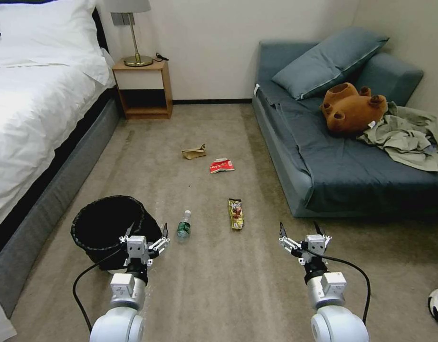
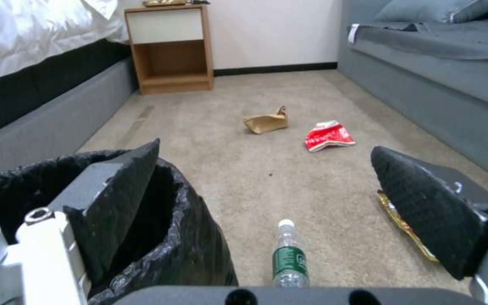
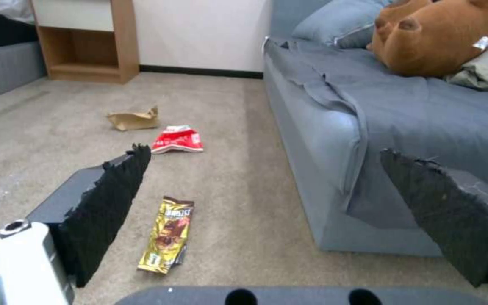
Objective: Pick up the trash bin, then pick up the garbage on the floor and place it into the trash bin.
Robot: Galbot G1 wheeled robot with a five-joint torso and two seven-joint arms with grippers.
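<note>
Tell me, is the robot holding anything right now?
Nothing. Both tools are open and empty: the left tool hovers at the trash bin's rim, the right tool over bare carpet.

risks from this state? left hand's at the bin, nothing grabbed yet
1. The left hand is open at the trash bin rim; its fingers may pinch only the loose liner and slip.
2. The bottle lies close beside the bin, so lifting or nudging the bin could set it rolling.
3. The right hand hangs open near the sofa edge; reaching for the snack wrapper could clip it.
</note>
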